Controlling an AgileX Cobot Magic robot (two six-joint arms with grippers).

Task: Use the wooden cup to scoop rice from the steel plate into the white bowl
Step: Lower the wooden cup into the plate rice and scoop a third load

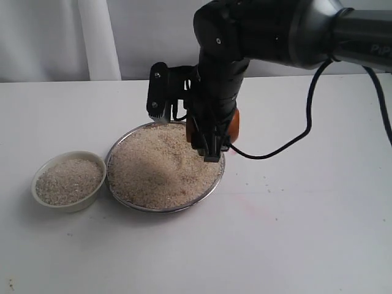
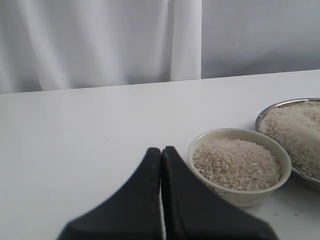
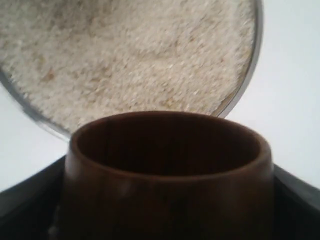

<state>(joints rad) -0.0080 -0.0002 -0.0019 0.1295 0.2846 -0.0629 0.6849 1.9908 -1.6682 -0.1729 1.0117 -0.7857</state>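
While rice (image 1: 162, 165) lies granular, wooden cup (image 3: 167, 175) gleams.

Empty wooden cup (image 1: 233, 124) above steel plate (image 1: 165, 210) heaped with rice (image 1: 162, 165); white bowl (image 1: 76, 205) just beside, rice-filled

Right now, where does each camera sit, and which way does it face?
Exterior view: above the white table, angled down at the shiny round steel plate of off-white rice and the small cream-white ceramic bowl; the right gripper holds the reddish-brown wooden cup.
Left wrist view: low over the table, facing across it to a white curtain; the shut left gripper shows.
Right wrist view: behind the cup's mouth, facing the plate's rice; black fingers flank it.
Shared: exterior and left wrist both show bowl and plate.
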